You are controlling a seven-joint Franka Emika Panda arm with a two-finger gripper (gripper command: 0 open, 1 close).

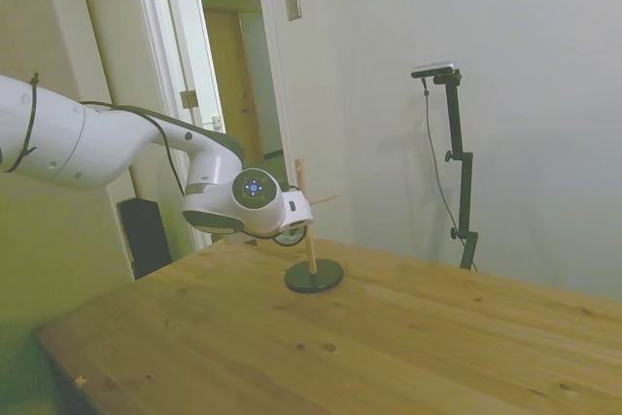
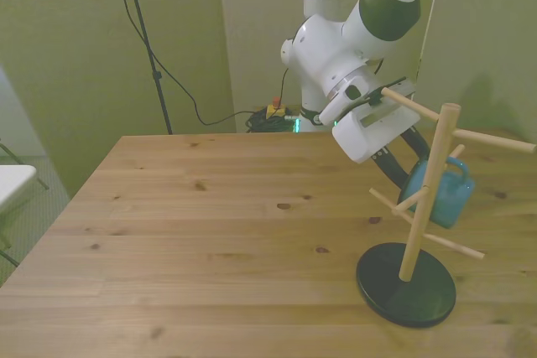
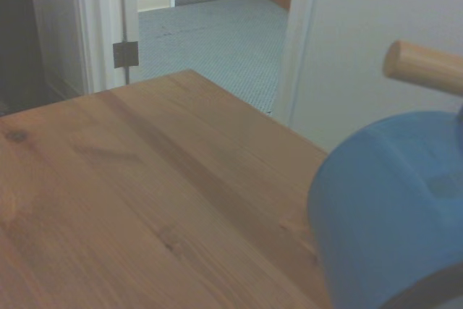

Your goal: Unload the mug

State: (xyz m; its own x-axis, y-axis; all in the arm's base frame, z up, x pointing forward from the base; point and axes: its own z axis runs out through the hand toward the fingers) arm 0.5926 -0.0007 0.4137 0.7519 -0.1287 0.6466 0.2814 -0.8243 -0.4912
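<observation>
A wooden worktop (image 2: 210, 232) fills the lower part of the front view. On it stands one wooden peg stand (image 2: 428, 199) with a round black base, in the lower right of that frame. Six pegs can be counted on its upright post, angled outward at different heights.

One mug (image 2: 445, 194), pale blue, sits at the stand in the right middle of the frame, just behind the post and above the worktop. Its small loop handle points up. In the wrist view the same mug (image 3: 391, 208) appears as a large blurred blue shape in the lower right, with one peg end above it.

One white robot arm comes down from the top centre of the front view. Its pincer (image 2: 401, 157) is at the mug, and its dark fingers are open.

In the side view the arm enters from the left, and its wrist covers the mug.
</observation>
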